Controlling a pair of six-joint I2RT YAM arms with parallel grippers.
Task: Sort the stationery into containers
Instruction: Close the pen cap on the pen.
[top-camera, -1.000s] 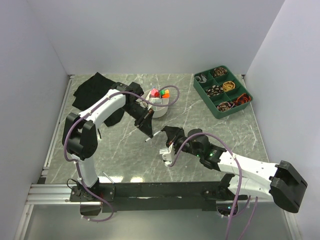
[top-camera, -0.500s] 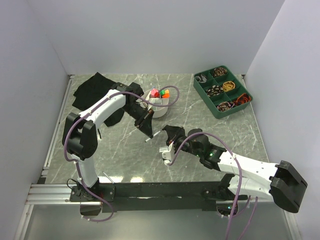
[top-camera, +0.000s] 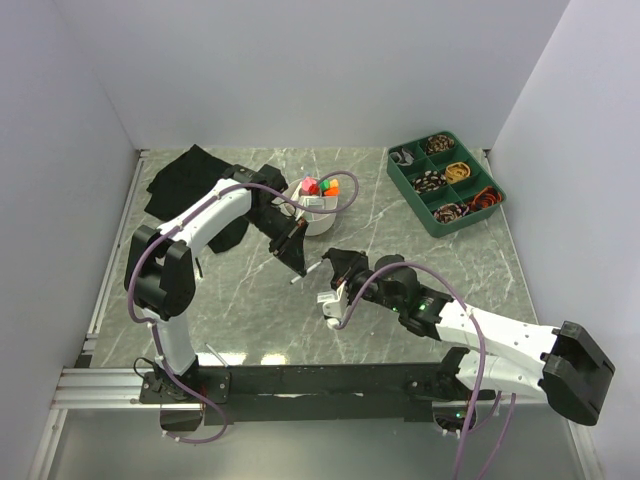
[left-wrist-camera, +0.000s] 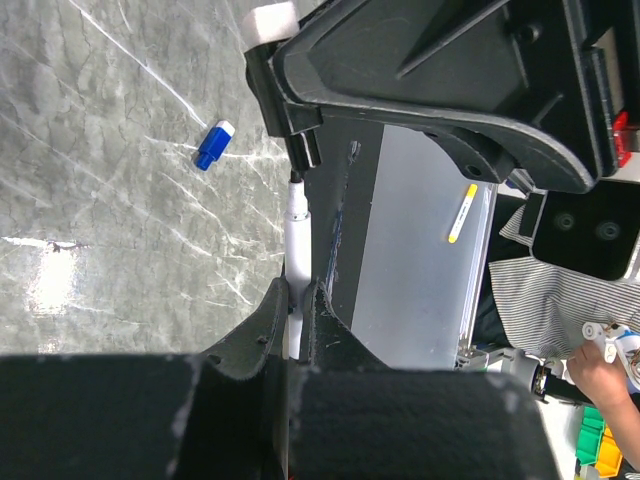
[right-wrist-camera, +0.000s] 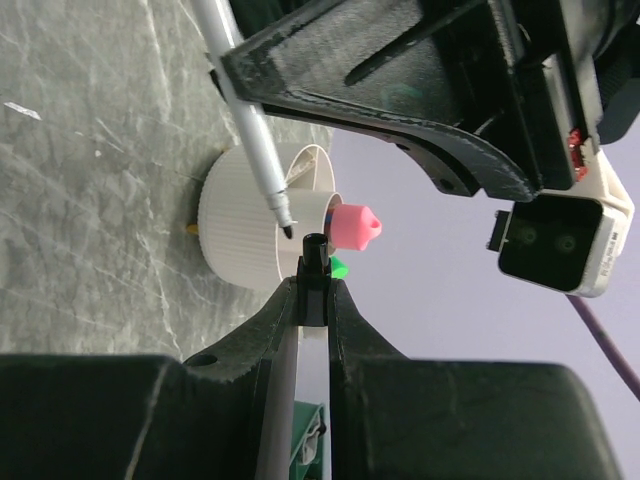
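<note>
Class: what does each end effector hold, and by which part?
Left end effector: white pen, by its barrel. Right end effector: black marker cap with a white end, by its sides.

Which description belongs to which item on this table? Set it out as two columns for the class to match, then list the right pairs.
Items
1. black bag
2. green tray
3. white bowl
4. blue piece

Descriptions
A. holds several coloured pieces
B. lies loose on the bare table
C. stands at the back right
D. lies crumpled at the back left

Pairs: 1-D, 2-C, 3-A, 4-B
</note>
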